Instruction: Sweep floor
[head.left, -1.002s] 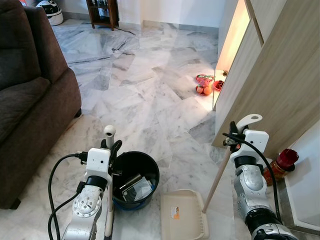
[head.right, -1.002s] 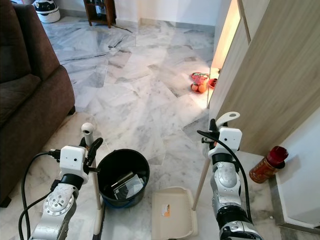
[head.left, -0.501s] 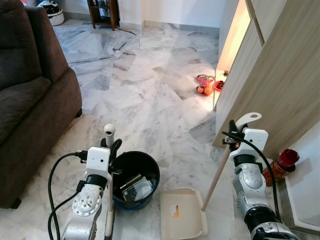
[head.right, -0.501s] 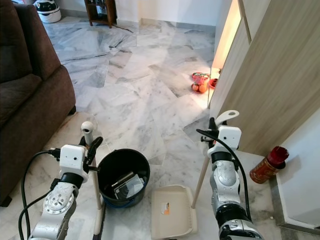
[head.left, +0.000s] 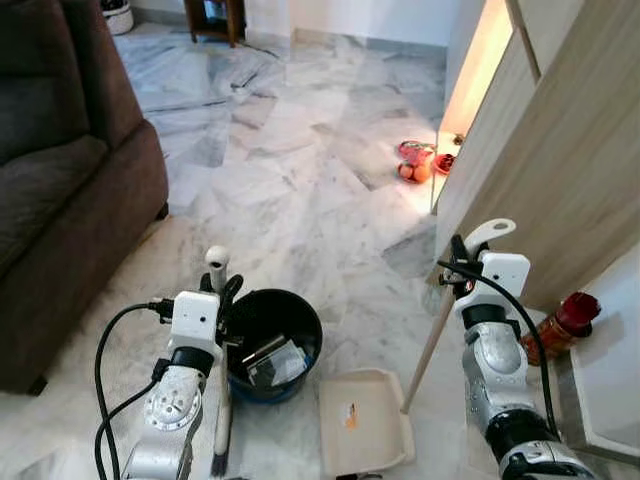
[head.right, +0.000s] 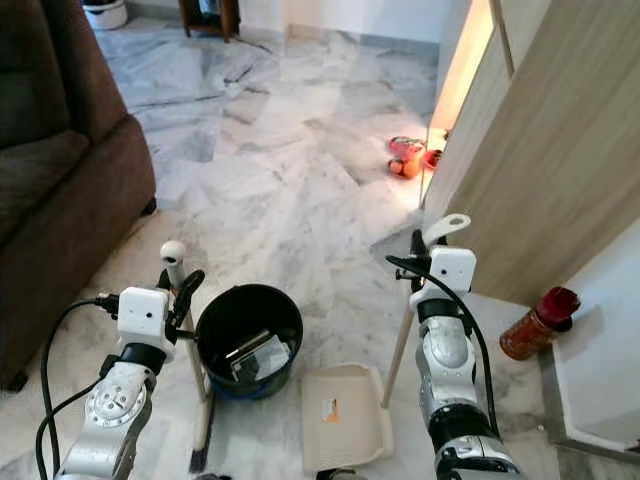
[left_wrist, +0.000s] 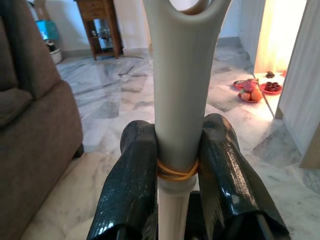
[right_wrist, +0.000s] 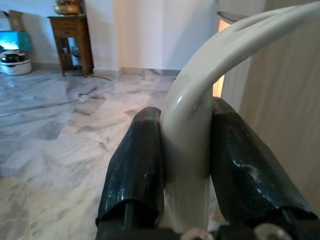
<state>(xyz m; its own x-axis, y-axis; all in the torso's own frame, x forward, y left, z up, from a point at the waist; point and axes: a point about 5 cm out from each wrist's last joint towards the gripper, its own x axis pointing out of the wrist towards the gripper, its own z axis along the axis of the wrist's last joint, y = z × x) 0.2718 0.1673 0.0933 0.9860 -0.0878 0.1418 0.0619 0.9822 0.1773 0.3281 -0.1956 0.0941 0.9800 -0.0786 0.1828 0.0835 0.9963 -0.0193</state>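
We see our left hand (left_wrist: 177, 165) clamped on the cream plastic broom handle (left_wrist: 182, 90); its bristles (head.left: 219, 462) are barely visible beside the black round bucket (head.left: 272, 343). Our right hand (right_wrist: 185, 160) grips the cream long-handled dustpan (head.left: 362, 420) resting on the marble floor (head.left: 300, 190). The dustpan's orange label (head.left: 349, 419) is unreadable. A brown sofa (head.left: 60, 190) stands left.
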